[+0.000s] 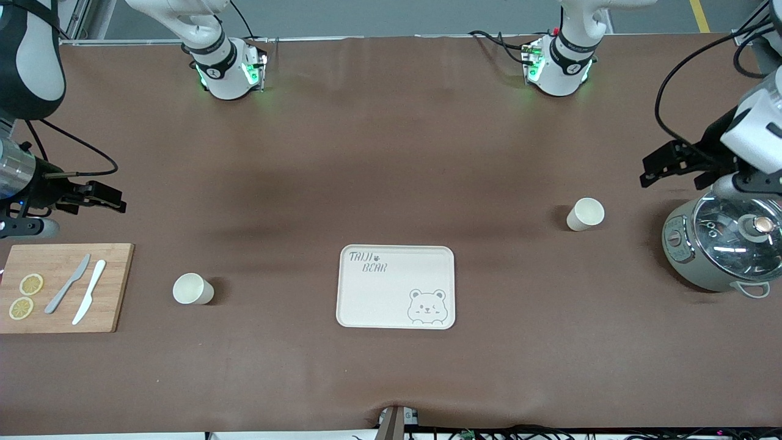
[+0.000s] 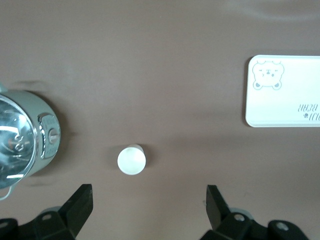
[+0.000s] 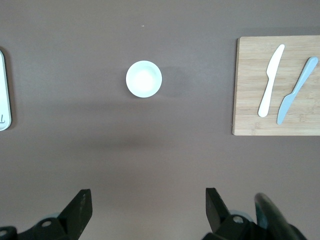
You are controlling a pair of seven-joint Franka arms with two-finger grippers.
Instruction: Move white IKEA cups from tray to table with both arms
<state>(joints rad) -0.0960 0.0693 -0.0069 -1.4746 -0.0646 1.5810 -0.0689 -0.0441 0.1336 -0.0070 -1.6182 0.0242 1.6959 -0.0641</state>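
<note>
Two white cups stand upright on the table, well apart, with the bear-print tray (image 1: 396,287) between them and empty; I see one cup (image 1: 585,214) near the rice cooker (image 1: 721,247), the other cup (image 1: 193,289) beside the cutting board (image 1: 64,287); my left claw (image 2: 148,200) hangs open above the table by the cooker; my right claw (image 3: 148,200) hangs open above the table by the board.

brown table (image 1: 391,153), grey floor (image 1: 391,15)

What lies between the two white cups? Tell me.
Only the bear-print tray sits between the cup beside the cutting board and the cup beside the cooker, front view.
</note>
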